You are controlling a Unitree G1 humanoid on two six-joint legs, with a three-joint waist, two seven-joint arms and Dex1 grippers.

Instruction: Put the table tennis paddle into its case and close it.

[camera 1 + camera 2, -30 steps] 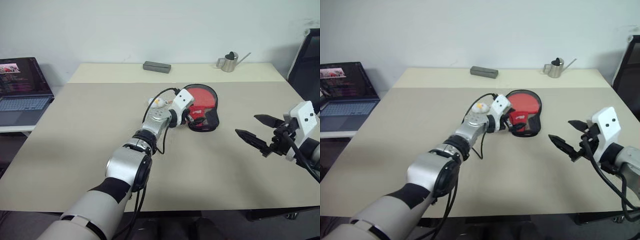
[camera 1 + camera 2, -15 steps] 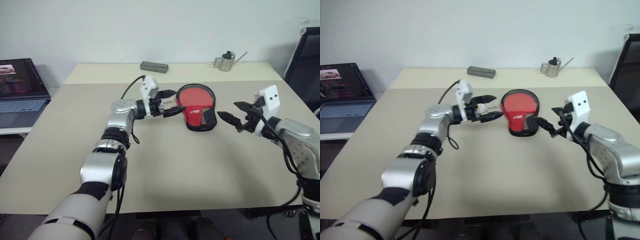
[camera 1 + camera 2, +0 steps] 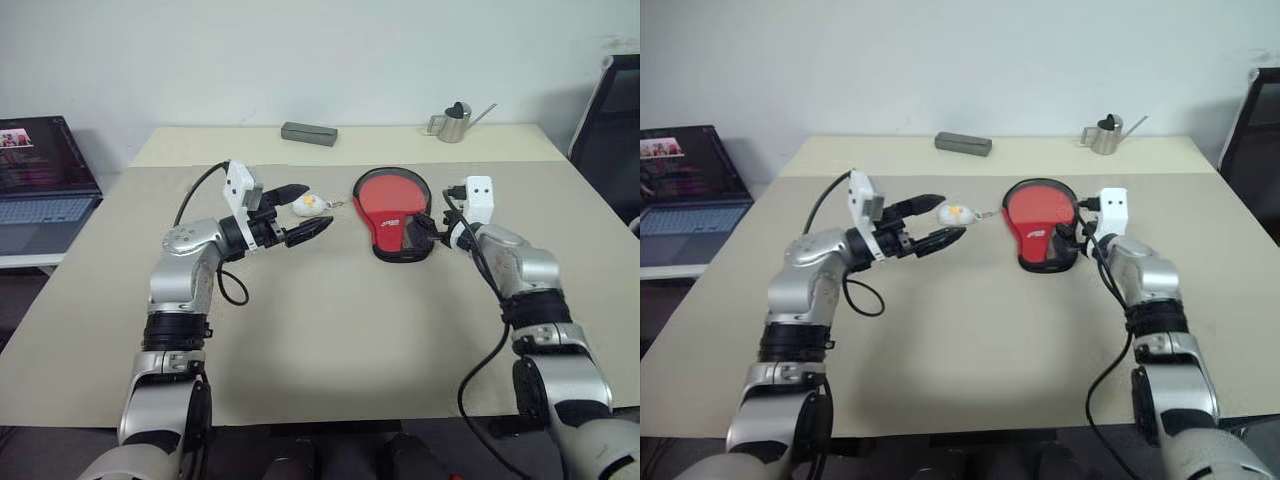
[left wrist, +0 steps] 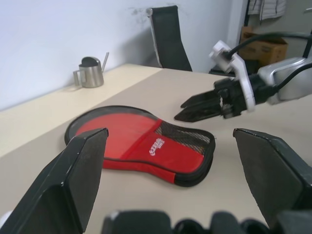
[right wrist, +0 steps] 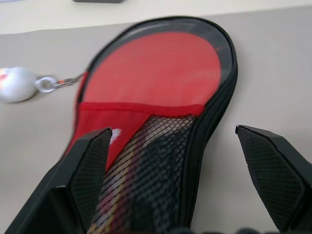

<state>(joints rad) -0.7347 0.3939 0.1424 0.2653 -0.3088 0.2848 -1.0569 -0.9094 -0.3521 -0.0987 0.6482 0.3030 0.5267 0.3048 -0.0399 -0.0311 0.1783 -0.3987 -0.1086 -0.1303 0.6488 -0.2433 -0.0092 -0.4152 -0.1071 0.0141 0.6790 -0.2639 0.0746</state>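
On the table [image 3: 330, 330] lies the case [image 3: 395, 212], the paddle seemingly inside beneath its mesh pocket. Beside its handle end hovers the right gripper [image 3: 424, 232], fingers spread and empty. Left gripper [image 3: 297, 212] gapes empty beside the zipper charm [image 3: 310, 204].

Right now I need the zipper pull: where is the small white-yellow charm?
In the head views the white-yellow charm lies on the table left of the red fabric paddle case, just beyond the open left gripper.

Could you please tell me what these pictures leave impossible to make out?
- Table tennis paddle: the case covers it; through the mesh pocket, right wrist view, only blurred stripes show.
- Zipper: too small to tell whether it is closed.
- Laptop: cut off by the left edge in the eye views.
- Right claw: fingertips merge with the case's dark trim in the eye views.
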